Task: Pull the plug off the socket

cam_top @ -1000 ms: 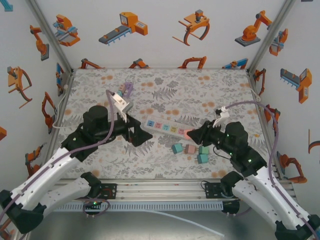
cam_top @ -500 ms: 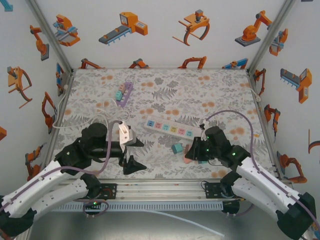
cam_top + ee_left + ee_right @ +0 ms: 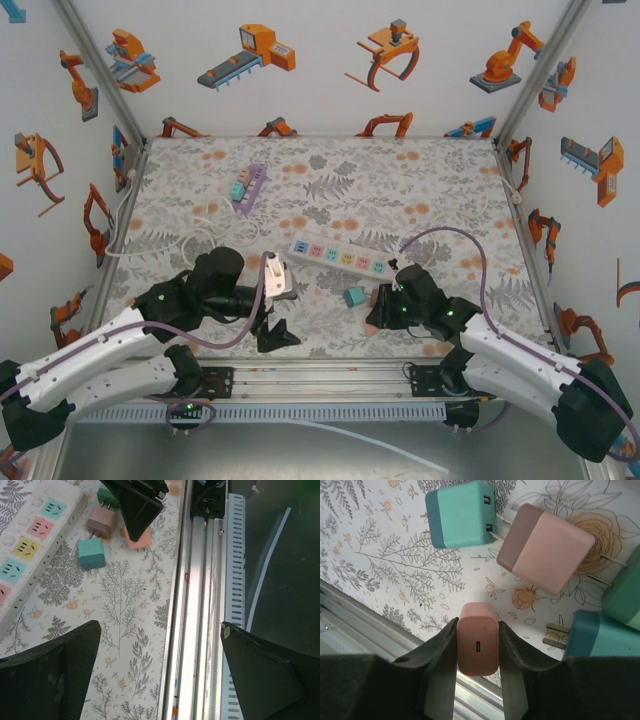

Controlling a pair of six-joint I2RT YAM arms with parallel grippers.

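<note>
Close to the desk's (image 3: 420, 190) near edge, by the aluminium rail (image 3: 200, 605), the right gripper (image 3: 477, 626) has its jaws clamped on a salmon plug (image 3: 478, 650), apart from the power strip (image 3: 340, 257). A teal plug (image 3: 462, 515) and a pink plug (image 3: 545, 552) crowd just ahead. The left gripper's (image 3: 160, 627) jaws stand wide apart.

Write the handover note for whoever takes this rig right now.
Left gripper: jaws open, holding nothing, over the mat by the front rail.
Right gripper: jaws shut on the pink plug, low over the mat.
Power strip: mid-table, sockets look bare. Lying loose by the right gripper: teal plug, brown-pink plug.
Done: pink plug is off the strip.
Left: probably set it down with the loose plugs and open the jaws.
</note>
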